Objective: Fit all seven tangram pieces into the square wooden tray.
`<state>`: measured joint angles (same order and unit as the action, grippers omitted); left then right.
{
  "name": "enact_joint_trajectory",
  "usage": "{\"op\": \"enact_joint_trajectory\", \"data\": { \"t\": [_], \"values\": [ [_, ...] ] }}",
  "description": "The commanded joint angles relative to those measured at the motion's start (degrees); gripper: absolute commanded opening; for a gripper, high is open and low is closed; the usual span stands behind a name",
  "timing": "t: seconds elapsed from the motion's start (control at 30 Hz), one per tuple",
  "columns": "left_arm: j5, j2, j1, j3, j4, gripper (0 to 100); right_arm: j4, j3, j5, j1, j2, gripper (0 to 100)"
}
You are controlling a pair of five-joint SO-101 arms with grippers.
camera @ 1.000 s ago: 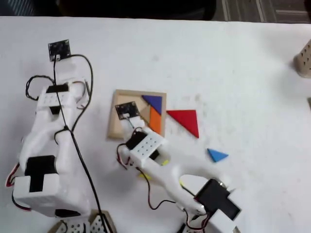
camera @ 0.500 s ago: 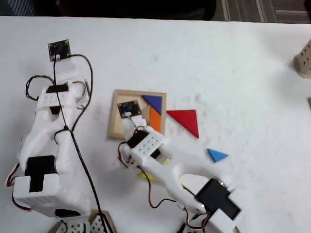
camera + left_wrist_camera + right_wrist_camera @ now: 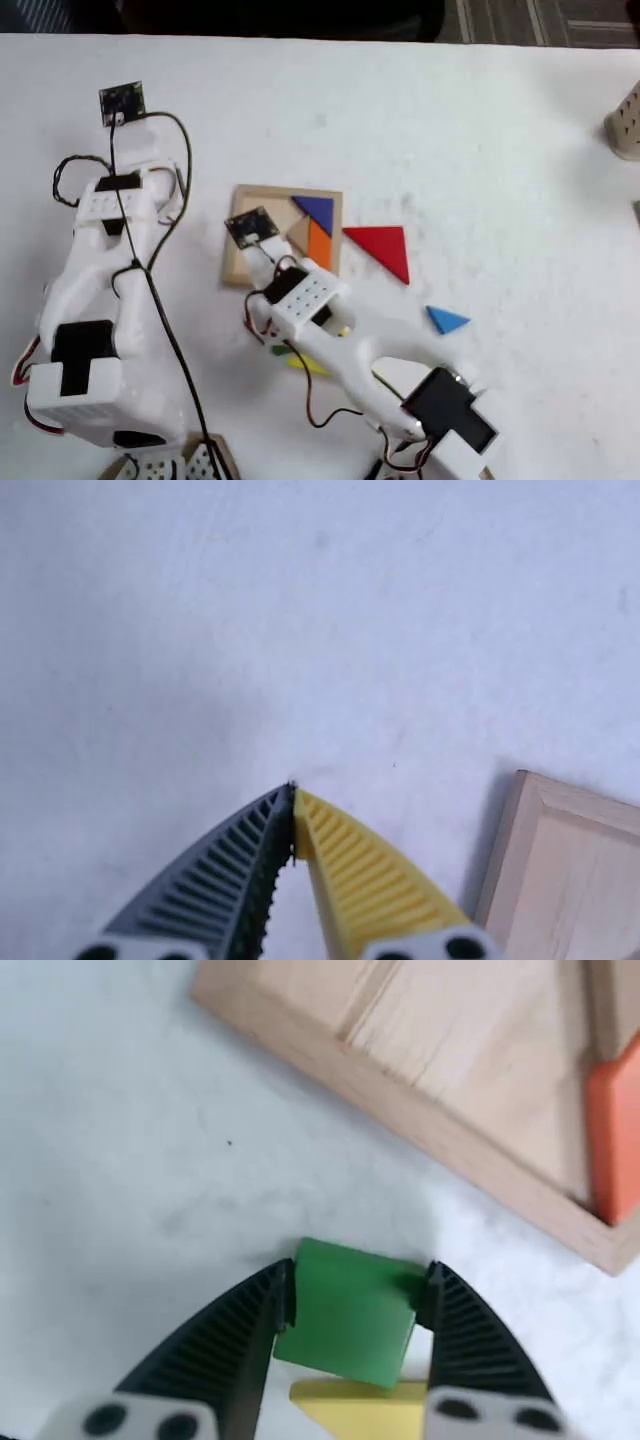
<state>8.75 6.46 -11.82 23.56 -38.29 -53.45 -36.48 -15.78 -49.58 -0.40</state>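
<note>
The left arm (image 3: 100,270) reaches forward along the left side of the table, its upper links extended away from the base and its wrist pointing away towards the far edge. The left gripper (image 3: 292,792) hangs low over the tabletop, its grey and yellow fingers pressed together at the tips. The right arm (image 3: 340,345) stretches from its base at the near right, diagonally forward and to the left. The right gripper (image 3: 360,1275) points down, its dark fingers (image 3: 240,1330) clamped against opposite sides of a green square piece (image 3: 350,1315).
</note>
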Motion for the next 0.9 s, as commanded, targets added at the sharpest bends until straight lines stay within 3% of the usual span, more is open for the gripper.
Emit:
{"op": "enact_joint_trajectory", "data": {
  "t": [0.0,0.23,0.33,0.43,0.57,0.87],
  "values": [
    [0.09,-0.48,0.04,-2.73,1.41,2,0.84,0.44,0.88,0.04,-0.48,13.8],
    [0.0,-0.48,0.04,-2.73,1.41,2,-0.22,0.44,3.08,2.42,-1.01,15.0],
    [0.0,-0.48,0.04,-2.73,1.41,2,-3.38,0.97,8.18,1.45,-1.27,22.4],
    [0.0,-0.48,0.04,-2.73,1.41,2,-4.7,0.35,8.18,-0.66,-2.86,27.5],
    [0.0,-0.48,0.04,-2.73,1.41,2,-5.67,0.09,2.99,-1.98,-3.74,26.2],
    [0.0,-0.48,0.04,-2.73,1.41,2,6.9,-7.38,2.64,1.71,-3.65,18.3]
  ]
}}
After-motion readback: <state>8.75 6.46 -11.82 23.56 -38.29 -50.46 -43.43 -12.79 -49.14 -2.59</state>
